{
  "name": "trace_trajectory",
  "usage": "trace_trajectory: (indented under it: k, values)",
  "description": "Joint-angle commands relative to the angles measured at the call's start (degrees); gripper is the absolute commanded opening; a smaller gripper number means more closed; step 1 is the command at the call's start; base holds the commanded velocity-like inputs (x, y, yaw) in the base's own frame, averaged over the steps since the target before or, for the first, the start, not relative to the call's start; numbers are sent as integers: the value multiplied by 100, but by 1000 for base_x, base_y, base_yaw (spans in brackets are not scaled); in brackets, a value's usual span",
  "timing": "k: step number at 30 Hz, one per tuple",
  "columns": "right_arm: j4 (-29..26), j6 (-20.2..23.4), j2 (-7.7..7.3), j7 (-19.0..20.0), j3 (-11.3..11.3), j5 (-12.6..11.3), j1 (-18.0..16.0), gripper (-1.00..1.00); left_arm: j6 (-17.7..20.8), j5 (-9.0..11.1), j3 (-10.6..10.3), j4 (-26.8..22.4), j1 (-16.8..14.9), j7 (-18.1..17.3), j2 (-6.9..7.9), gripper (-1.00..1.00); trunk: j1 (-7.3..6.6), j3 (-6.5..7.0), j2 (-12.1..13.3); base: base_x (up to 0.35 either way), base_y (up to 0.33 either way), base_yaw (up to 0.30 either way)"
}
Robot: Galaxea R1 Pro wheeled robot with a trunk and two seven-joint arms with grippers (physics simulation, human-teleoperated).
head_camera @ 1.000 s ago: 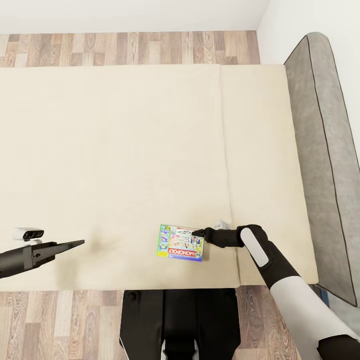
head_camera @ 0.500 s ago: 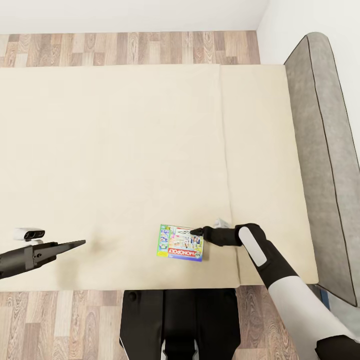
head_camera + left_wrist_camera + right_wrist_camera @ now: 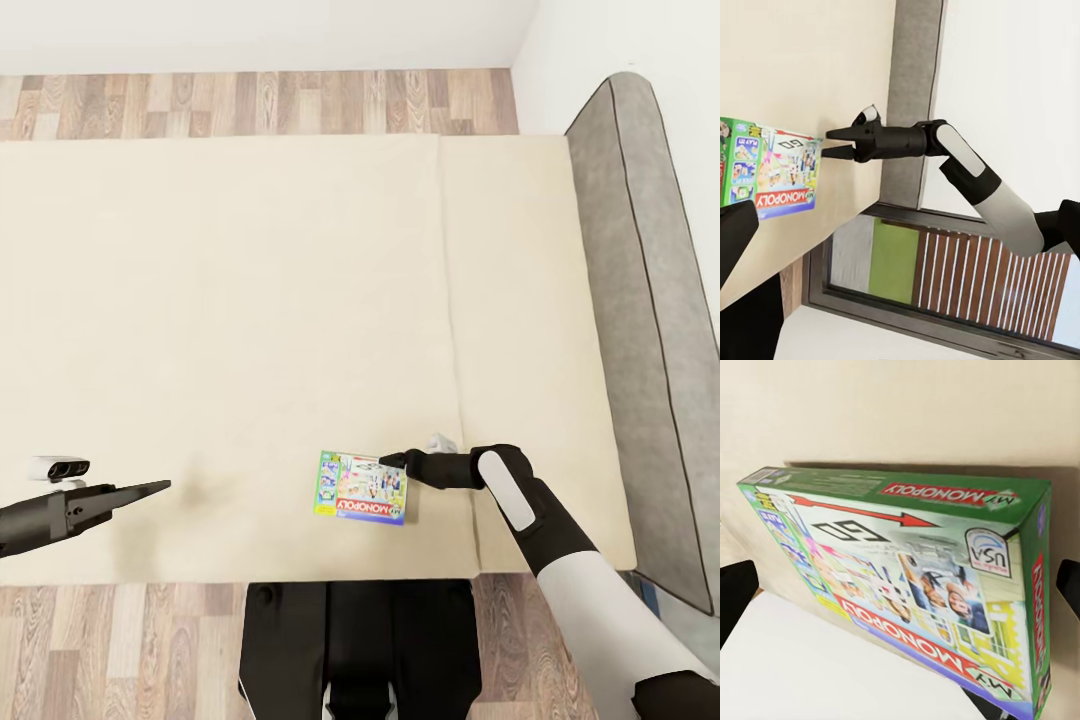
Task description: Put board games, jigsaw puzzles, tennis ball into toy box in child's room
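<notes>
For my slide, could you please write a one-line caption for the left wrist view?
The right hand, jaws open, reaches toward the edge of the Monopoly board game lying on the beige bed.

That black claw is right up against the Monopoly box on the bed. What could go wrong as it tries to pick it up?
The right hand is open at one corner of the Monopoly box, not across its middle. A corner grip could let the flat box tilt or slip out when lifted.

The box lies flat on the soft mattress, so a finger may push it along instead of getting under it.

It also sits near the bed's front edge, so a shove that way could knock it to the floor.
</notes>
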Motion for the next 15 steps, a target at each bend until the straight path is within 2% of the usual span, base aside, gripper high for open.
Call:
trace_trajectory:
  k: [1,15]
  values:
    - [-4,13,-4,57,7,61,-2,100,61,-4,0,-1,-1,-23,1,100,4,1,-8,0,0,0]
    - [-11,101,2,34,12,92,-3,100,61,-4,0,-1,-1,-23,2,100,4,34,-8,0,0,0]
